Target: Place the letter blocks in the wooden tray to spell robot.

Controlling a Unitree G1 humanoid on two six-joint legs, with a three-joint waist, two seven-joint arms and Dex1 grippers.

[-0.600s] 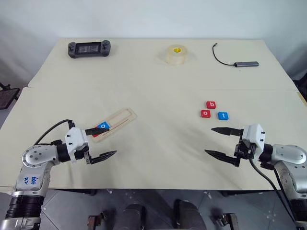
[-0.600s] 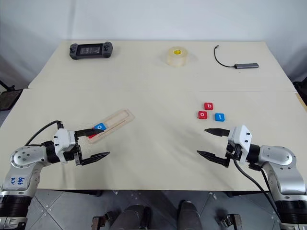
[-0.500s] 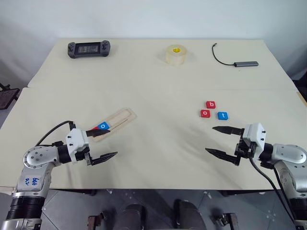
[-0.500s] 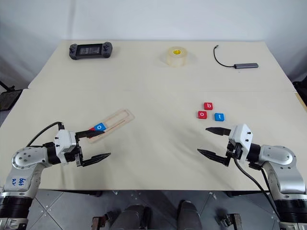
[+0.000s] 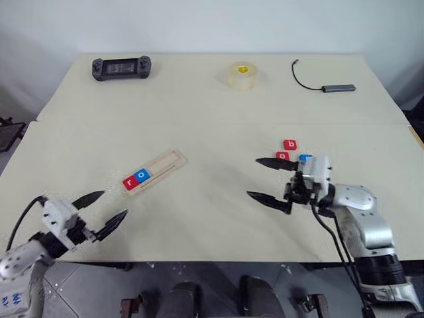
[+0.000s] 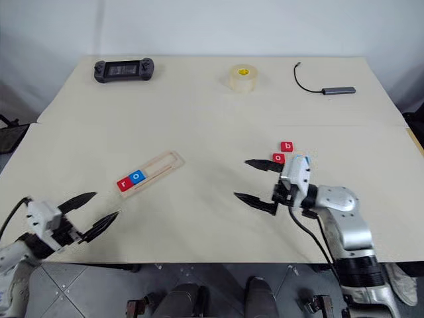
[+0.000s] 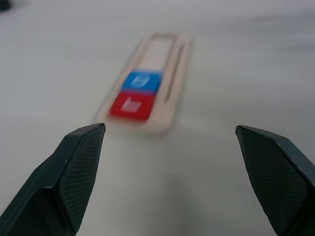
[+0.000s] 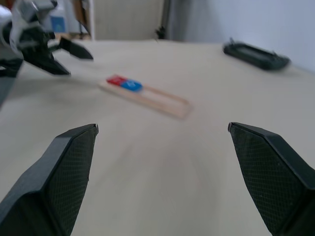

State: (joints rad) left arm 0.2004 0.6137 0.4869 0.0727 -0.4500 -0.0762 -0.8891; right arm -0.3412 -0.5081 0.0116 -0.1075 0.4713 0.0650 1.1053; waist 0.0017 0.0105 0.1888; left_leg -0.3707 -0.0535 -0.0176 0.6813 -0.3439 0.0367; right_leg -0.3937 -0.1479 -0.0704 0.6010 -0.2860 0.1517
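tape roll point(image 5: 242, 74), game controller point(image 5: 122, 67), cable hub point(image 5: 338, 87).

Five letter blocks are counted on the table point(image 5: 218, 112). Three are red: the "r" block point(image 5: 129, 181), the "b" block point(image 5: 290, 144) and the "o" block point(image 5: 282, 156). Two are blue: one "o" block point(image 5: 142, 175) and one block point(image 5: 305, 158) partly hidden behind the right gripper point(image 5: 266, 179). Two blocks are seated in the single wooden tray point(image 5: 156, 170); three are left loose on the table. One tape roll point(image 5: 242, 75), one handheld game controller point(image 5: 122, 67) and one cabled adapter point(image 5: 338, 87) are also counted. Two grippers are counted, the left gripper point(image 5: 101, 211) and the right.
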